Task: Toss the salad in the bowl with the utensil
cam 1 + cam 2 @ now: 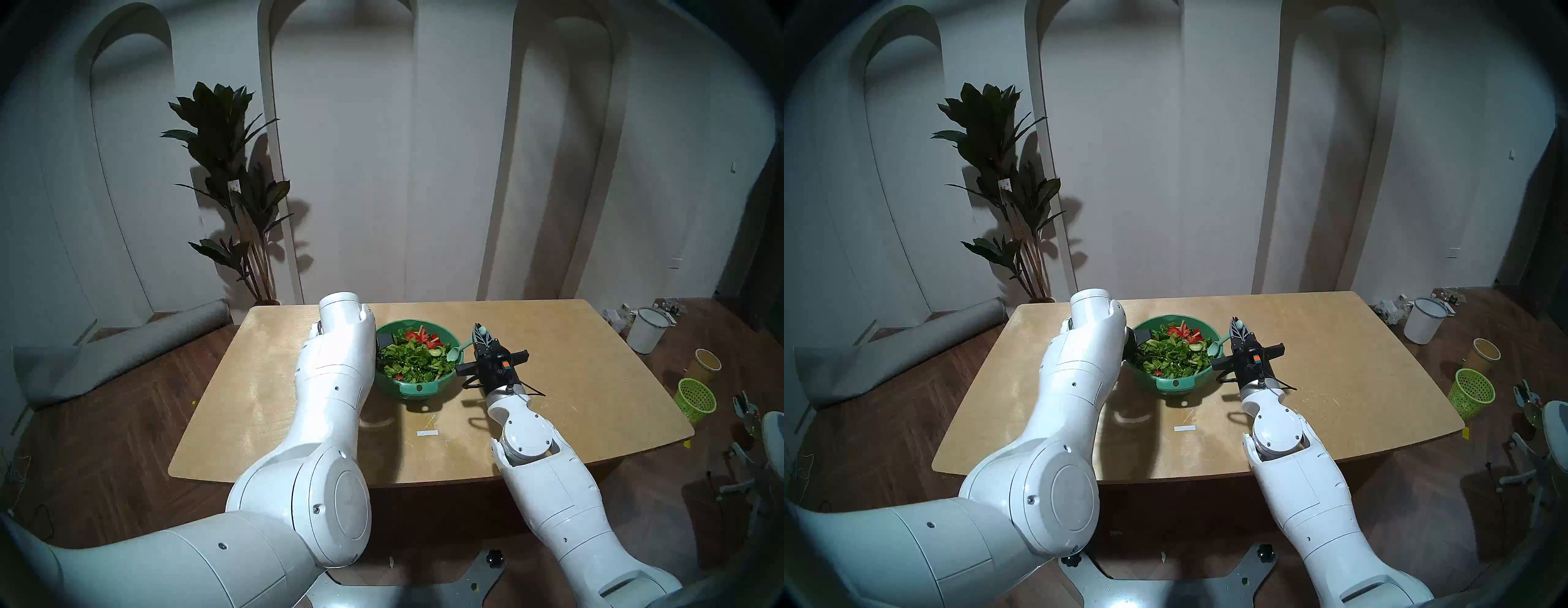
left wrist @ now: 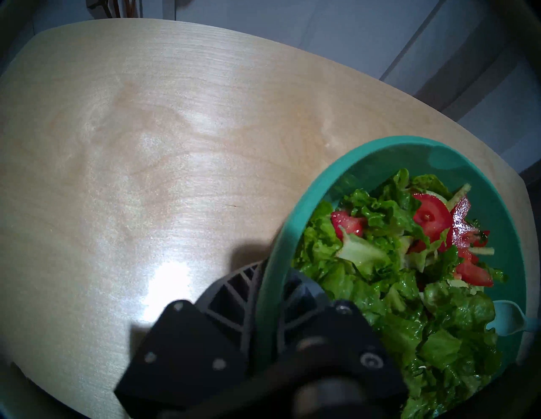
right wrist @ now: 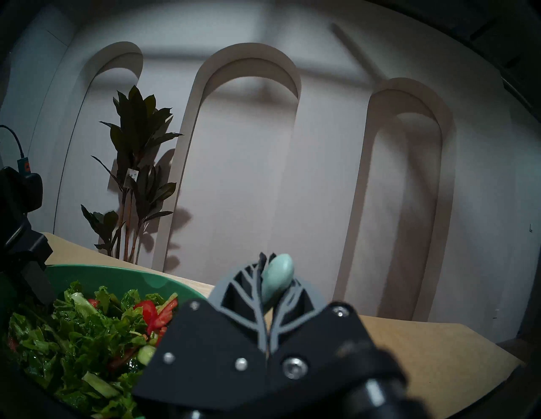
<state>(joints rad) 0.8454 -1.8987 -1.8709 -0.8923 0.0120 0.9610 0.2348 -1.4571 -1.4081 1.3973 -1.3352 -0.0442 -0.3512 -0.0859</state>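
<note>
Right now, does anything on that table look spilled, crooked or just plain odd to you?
Nothing looks spilled: the salad sits inside the green bowl. A small white strip lies loose on the table in front of the bowl. The floor at the right is cluttered, with a white bucket and a green mesh basket.

green bowl, green salad with red pieces, pale mint spoon, tan table.

Pale wooden table with rounded corners, green bowl of salad standing toward its far middle, small white strip lying flat on the bare wood nearer the front edge, well apart from the bowl
</note>
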